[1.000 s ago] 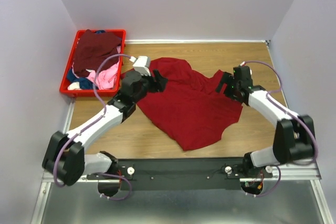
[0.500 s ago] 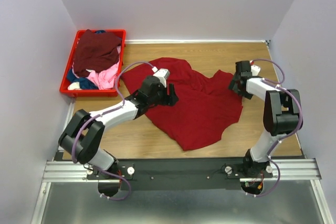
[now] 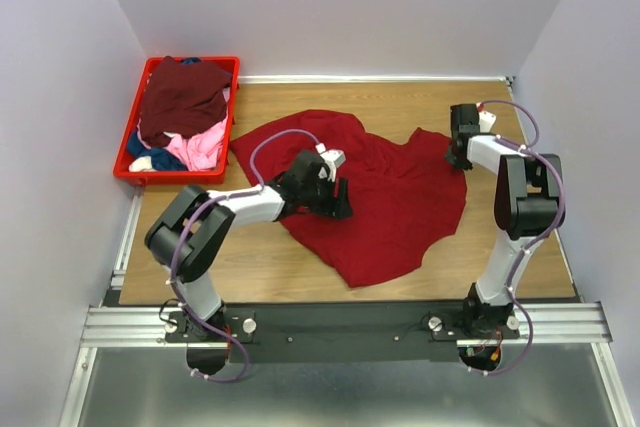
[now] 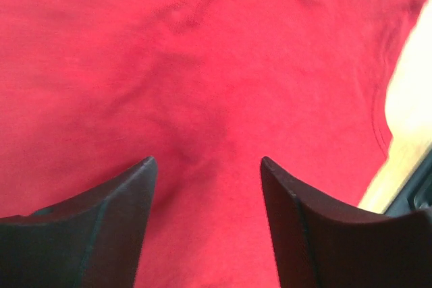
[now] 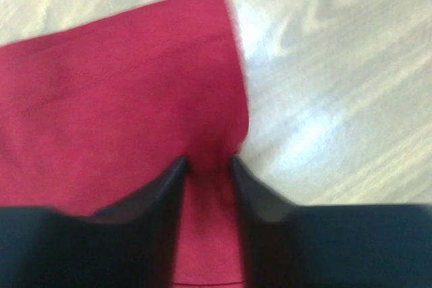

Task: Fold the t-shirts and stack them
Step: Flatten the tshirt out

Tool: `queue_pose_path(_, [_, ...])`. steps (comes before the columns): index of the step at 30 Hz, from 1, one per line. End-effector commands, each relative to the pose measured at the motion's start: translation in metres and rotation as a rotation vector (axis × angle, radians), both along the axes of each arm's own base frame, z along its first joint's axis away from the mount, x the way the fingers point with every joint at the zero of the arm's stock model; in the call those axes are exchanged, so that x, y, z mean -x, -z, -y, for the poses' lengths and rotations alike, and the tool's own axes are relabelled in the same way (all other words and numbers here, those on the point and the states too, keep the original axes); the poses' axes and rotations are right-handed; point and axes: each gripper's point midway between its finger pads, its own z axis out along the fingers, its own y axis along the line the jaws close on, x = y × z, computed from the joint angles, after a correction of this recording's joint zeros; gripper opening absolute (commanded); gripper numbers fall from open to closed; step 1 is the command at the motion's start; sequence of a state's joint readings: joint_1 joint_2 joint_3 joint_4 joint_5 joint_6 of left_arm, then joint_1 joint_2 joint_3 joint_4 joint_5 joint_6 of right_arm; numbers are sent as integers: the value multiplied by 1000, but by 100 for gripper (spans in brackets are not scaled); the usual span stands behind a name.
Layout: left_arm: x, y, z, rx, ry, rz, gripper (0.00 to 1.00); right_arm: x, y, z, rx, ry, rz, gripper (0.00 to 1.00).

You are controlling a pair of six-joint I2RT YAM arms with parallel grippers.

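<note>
T-shirts were in two places. One red t-shirt (image 3: 390, 217) lay spread out on the wooden table (image 3: 300, 272), a bit crumpled, with its pointy end toward the arms. More shirts were heaped in a red crate (image 3: 170, 178) at the far left corner of the table. A dark maroon shirt (image 3: 180, 97) was on top, a pink shirt (image 3: 200, 150) was under it at the near side, and a bit of a blue shirt (image 3: 140, 142) peeked out on the left.

The left gripper (image 3: 340, 202) was low over the left side of the red t-shirt. Its two fingers (image 4: 101, 234) were spread apart, and there was only flat red cloth between them. They were not holding anything. I cannot tell if the tips were touching the cloth.

The right gripper (image 3: 458, 159) was at the far right corner of the red t-shirt, right where the cloth ended and the bare wood began. Its fingers (image 5: 148, 220) were close together, with a thin strip of red cloth between them. The cloth wrinkled in toward that gap, so it looked pinched. The right wrist picture was a bit blurry.

The two grippers were well apart, one on each side of the red t-shirt.
</note>
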State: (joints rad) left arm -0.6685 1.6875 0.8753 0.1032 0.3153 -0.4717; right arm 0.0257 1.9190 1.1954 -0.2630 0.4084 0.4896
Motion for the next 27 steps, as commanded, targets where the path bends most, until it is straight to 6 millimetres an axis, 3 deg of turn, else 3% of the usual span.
queue_pose_path(1, [33,20,15,17,163,-128,68,8,27,18,67,-5,-116,27])
queue_pose_path(2, [44,19,21,38,215,-161,68,-1,21,19,74,-7,-98,24])
queue_pose_path(3, [51,25,23,42,246,-189,61,-5,20,38,76,29,-92,18])
queue_pose_path(5, [65,25,28,68,305,-226,60,-17,14,51,70,57,-66,15])
queue_pose_path(6, [71,27,30,69,323,-238,60,-36,-1,62,48,88,-6,14])
queue_pose_path(7, [75,28,32,72,337,-250,60,-44,3,68,32,100,1,11])
queue_pose_path(9, [83,27,40,85,367,-267,60,-65,-5,77,6,111,47,10])
queue_pose_path(10, [83,26,46,94,381,-276,60,-86,-17,81,5,110,94,8])
queue_pose_path(13, [105,15,73,153,486,-330,60,-113,-36,85,12,94,157,8])
queue_pose_path(15, [130,0,86,221,593,-391,59,-121,-39,88,20,88,167,8])
queue_pose_path(17, [171,-11,97,261,720,-424,56,-126,-43,87,23,62,173,9])
queue_pose_path(18, [196,-19,97,264,778,-442,56,-126,-46,84,13,48,177,14])
queue_pose_path(19, [198,-19,96,251,762,-425,56,-120,-41,81,-2,40,161,19])
queue_pose_path(21, [195,-26,89,249,720,-410,62,-115,-53,73,-30,14,180,30])
queue_pose_path(22, [190,-40,86,261,703,-370,75,-109,-52,70,-44,12,175,46])
queue_pose_path(24, [164,-50,80,234,612,-306,84,-93,-47,62,-71,-12,150,59])
queue_pose_path(25, [147,-73,82,256,594,-215,84,-89,-68,59,-78,-20,185,67])
queue_pose_path(26, [134,-77,75,230,547,-201,84,-84,-72,56,-89,-25,191,69])
queue_pose_path(27, [96,-80,65,204,433,-133,84,-70,-63,47,-117,-41,163,70])
